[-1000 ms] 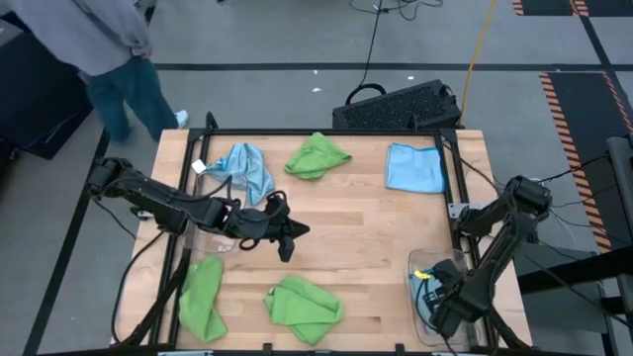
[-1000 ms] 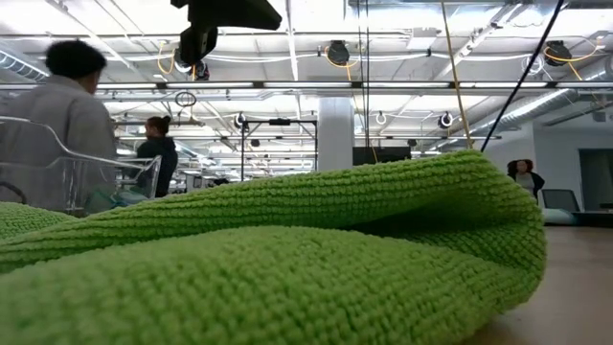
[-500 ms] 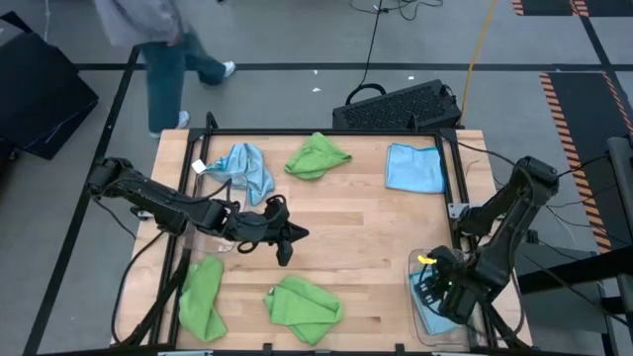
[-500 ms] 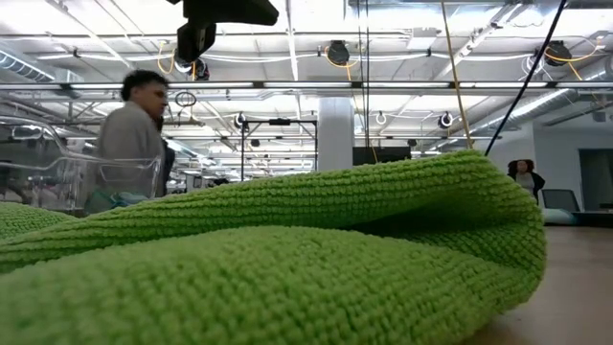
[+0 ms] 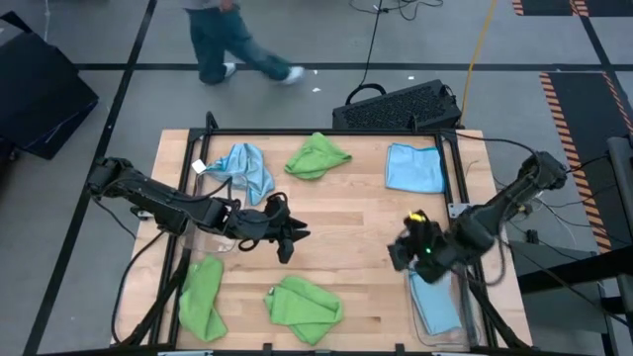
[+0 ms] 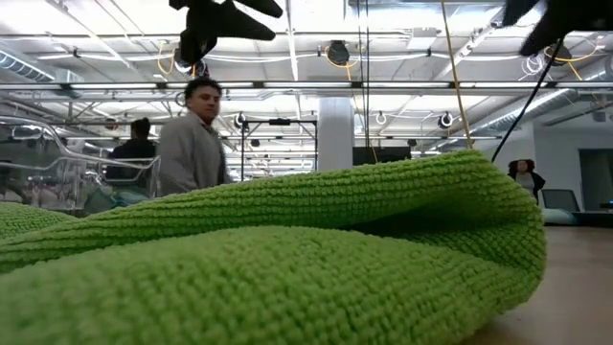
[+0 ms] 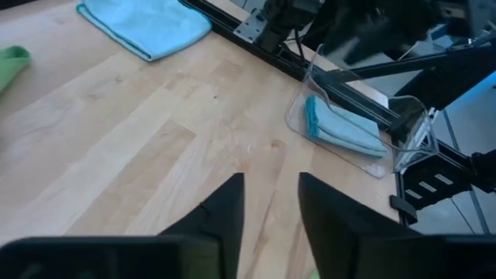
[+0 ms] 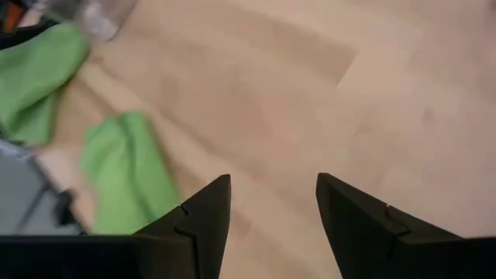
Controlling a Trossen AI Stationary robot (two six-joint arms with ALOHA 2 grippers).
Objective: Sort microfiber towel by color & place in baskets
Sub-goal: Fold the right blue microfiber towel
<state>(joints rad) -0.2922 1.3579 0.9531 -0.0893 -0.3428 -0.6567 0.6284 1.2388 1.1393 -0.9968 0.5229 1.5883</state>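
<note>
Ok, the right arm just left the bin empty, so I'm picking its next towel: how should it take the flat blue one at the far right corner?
The flat blue towel has no raised fold. Bring the right tool straight down, open, near its near edge and pinch up a ridge there.

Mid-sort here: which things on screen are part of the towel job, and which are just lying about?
Part of the job:
- blue towels, one in the right bin
- green towels
- clear bin
- right gripper, left gripper, both open

Lying about:
- black crate
- person walking past
</note>
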